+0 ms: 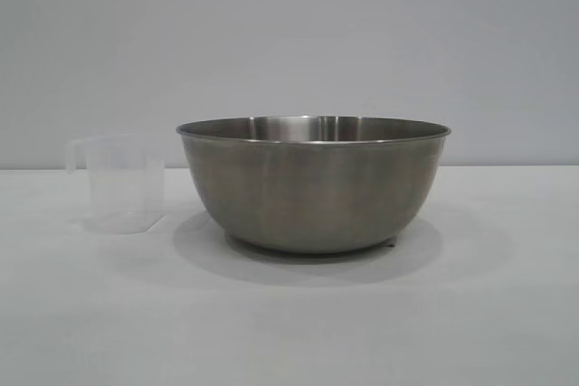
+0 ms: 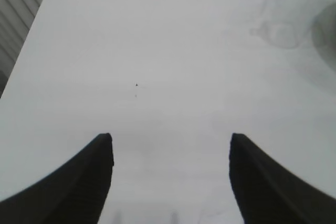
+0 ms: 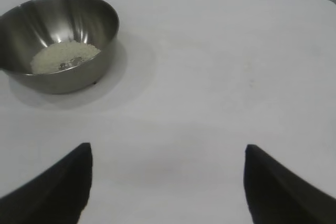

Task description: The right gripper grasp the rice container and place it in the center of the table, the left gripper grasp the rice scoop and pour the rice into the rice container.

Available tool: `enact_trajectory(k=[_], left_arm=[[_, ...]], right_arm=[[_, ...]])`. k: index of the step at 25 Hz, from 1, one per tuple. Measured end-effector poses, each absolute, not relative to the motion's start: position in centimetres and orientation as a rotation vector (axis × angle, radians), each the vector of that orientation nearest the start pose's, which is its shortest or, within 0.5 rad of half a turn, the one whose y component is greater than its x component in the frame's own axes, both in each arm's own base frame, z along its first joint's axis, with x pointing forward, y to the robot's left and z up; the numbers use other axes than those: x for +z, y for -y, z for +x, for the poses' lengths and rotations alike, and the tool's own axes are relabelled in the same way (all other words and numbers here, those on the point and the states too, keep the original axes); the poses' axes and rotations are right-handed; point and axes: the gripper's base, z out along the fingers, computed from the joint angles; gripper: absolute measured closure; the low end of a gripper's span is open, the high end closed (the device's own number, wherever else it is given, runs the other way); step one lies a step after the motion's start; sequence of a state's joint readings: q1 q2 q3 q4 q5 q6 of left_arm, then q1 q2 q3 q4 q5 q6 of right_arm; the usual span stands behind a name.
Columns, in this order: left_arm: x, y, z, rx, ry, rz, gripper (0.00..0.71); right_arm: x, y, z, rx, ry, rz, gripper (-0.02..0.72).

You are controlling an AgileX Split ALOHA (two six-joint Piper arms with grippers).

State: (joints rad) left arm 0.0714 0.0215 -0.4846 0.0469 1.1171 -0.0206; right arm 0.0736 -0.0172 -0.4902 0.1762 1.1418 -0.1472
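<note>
The rice container (image 1: pixel 312 187), a wide steel bowl, stands upright on the white table (image 1: pixel 289 332) at the middle of the exterior view. In the right wrist view the rice container (image 3: pixel 79 72) holds a small heap of off-white rice (image 3: pixel 62 56). The rice scoop (image 1: pixel 122 183), a clear plastic cup with a side handle, stands upright just left of the bowl and looks empty. It shows faintly in the left wrist view (image 2: pixel 283 24). My left gripper (image 2: pixel 170 140) is open over bare table, apart from the scoop. My right gripper (image 3: pixel 168 148) is open and empty, well away from the bowl.
A plain grey wall (image 1: pixel 289 33) stands behind the table. The table's edge (image 2: pixel 26 35) runs along one side of the left wrist view. Neither arm shows in the exterior view.
</note>
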Motion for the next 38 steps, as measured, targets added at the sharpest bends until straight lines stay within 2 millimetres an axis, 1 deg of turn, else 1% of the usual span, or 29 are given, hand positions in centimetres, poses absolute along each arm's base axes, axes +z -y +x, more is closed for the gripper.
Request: enact_trajectory(k=[7, 16, 38], left_arm=[[26.83, -0.32, -0.85, 0.090, -2.099, -0.105, 0.294], [26.83, -0.35, -0.85, 0.073, -2.099, -0.075, 0.294], [26.83, -0.35, -0.85, 0.072, -2.099, -0.074, 0.294]], right_arm=[[26.91, -1.35, -1.21, 0.187, -2.091, -0.278, 0.146], [26.91, -1.37, -1.21, 0.189, -2.091, -0.278, 0.146], [26.91, -1.37, -1.21, 0.188, -2.091, -0.280, 0.146]])
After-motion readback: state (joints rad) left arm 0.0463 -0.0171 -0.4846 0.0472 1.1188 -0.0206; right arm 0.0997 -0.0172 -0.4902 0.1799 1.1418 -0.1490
